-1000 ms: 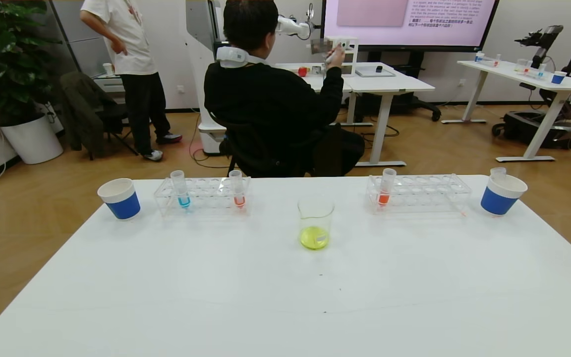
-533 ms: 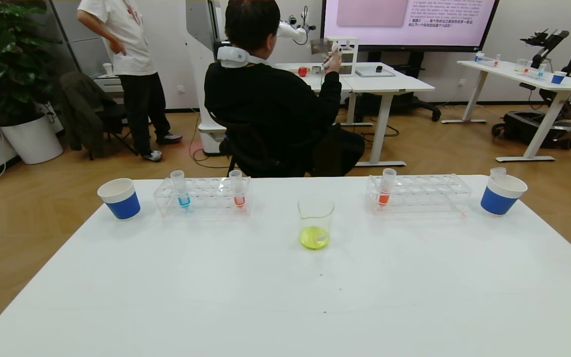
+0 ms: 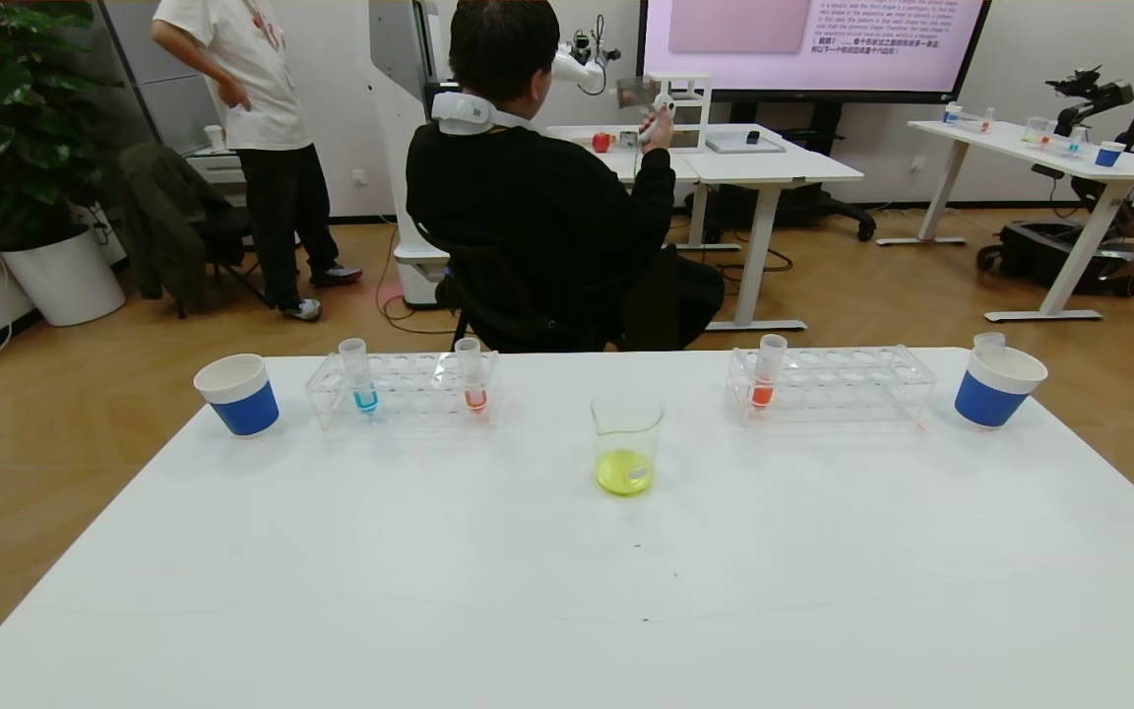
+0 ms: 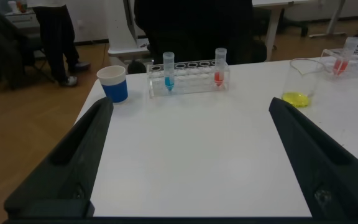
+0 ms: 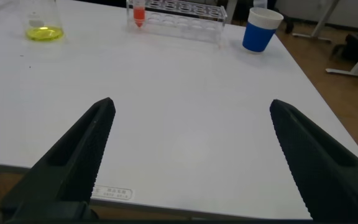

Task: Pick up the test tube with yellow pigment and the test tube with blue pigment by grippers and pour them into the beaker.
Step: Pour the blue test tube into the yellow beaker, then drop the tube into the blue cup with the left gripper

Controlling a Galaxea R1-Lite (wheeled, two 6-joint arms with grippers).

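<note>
The beaker (image 3: pixel 627 444) is standing mid-table with yellow liquid already lying in its bottom. The test tube with blue pigment (image 3: pixel 359 375) is sitting upright in the left rack (image 3: pixel 400 388), an orange-red tube (image 3: pixel 472 374) sharing that rack. A seemingly empty tube (image 3: pixel 988 344) is leaning in the right-hand paper cup (image 3: pixel 995 386), probably the yellow one's. The left gripper (image 4: pixel 188 155) and right gripper (image 5: pixel 188 158) are hanging over the table's near edge, fingers spread wide, grasping nothing.
</note>
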